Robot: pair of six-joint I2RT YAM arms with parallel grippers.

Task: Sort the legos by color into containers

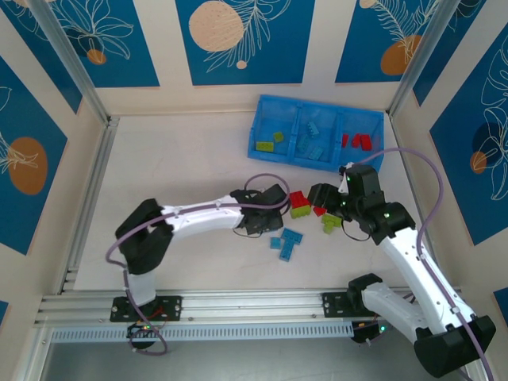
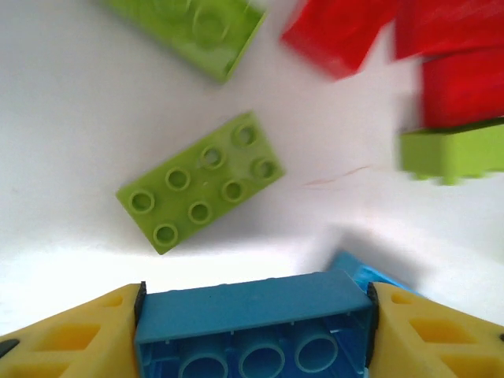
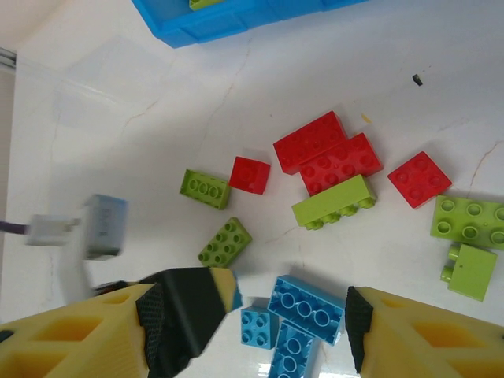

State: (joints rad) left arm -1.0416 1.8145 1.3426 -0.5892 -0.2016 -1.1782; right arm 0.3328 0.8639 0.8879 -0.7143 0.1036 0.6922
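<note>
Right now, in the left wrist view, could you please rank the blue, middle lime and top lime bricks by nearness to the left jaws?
1. blue brick, between the jaws.
2. middle lime brick, centre of view.
3. top lime brick, upper edge.

the top external camera looks down from above and behind the arm bases (image 1: pixel 147 305) at the frame's bottom edge, taking in the whole table (image 1: pixel 182 159) and the tray (image 1: pixel 317 131) at upper right. the left wrist camera sits very close over the table, its fingers (image 2: pixel 71 331) in the bottom corners on either side of a blue brick (image 2: pixel 252 315). the right wrist camera looks down from higher. all three views share the loose bricks (image 3: pixel 331 161).
</note>
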